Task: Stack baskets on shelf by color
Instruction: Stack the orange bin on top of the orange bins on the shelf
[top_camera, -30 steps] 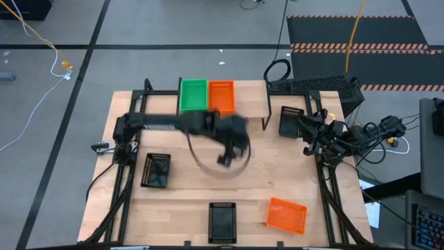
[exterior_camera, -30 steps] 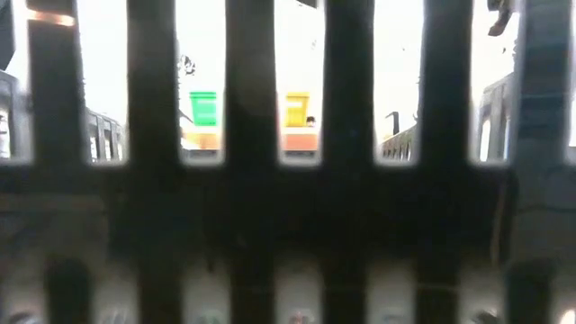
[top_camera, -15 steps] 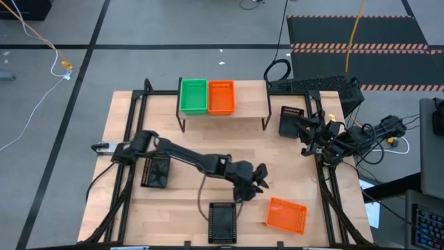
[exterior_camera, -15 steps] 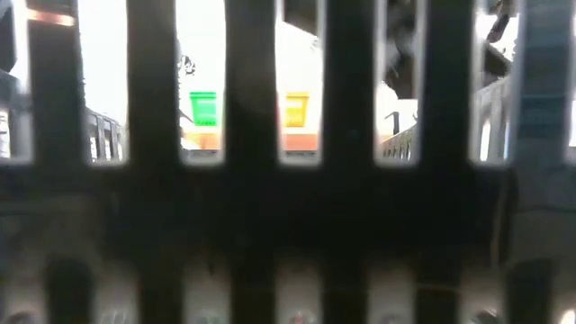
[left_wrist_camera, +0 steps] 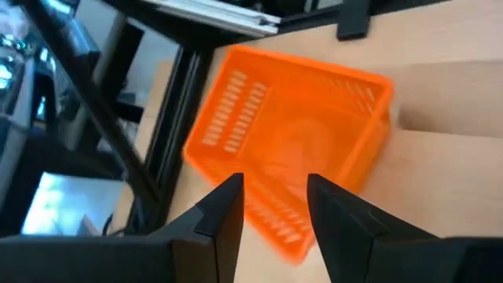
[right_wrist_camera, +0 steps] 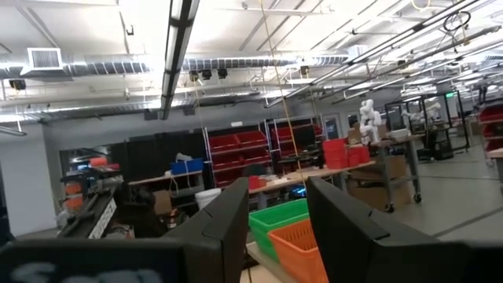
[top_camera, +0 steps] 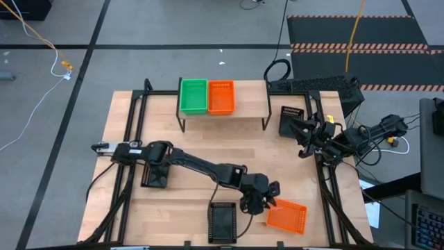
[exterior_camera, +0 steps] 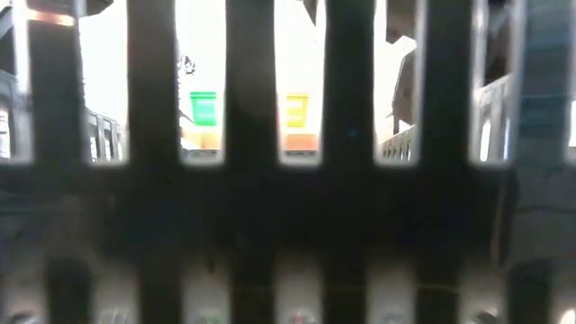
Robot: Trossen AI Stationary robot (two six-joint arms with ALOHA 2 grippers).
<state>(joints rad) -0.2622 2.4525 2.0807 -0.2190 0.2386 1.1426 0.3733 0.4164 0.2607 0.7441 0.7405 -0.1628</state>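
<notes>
An orange basket (top_camera: pixel 286 217) lies on the table near the front right; the left wrist view shows it tilted across the picture (left_wrist_camera: pixel 291 149). My left gripper (top_camera: pixel 267 203) is stretched out to the basket's left far corner. Its fingers are open (left_wrist_camera: pixel 273 216) at that corner. On the shelf (top_camera: pixel 250 111) stand a green basket (top_camera: pixel 193 96) and an orange basket (top_camera: pixel 220 97) side by side. My right gripper (top_camera: pixel 305 132) waits open (right_wrist_camera: pixel 275 228) at the table's right edge, pointing up into the room. My left gripper stands over the orange basket's left far corner, coming in on a slant from above and the table's left. A gap shows between its fingers. I cannot tell whether they touch the basket. The basket rests flat on the table.
Black baskets lie at the left (top_camera: pixel 155 170), at the front middle (top_camera: pixel 222 222) and at the far right (top_camera: pixel 291 121) beside my right gripper. The front one blocks the low view with its slotted wall (exterior_camera: pixel 252 225). The shelf's right part is bare.
My left arm has swung from in front of the shelf toward the table's near right and gone down to the orange basket there, its wrist rolling on the way. No basket has moved.
</notes>
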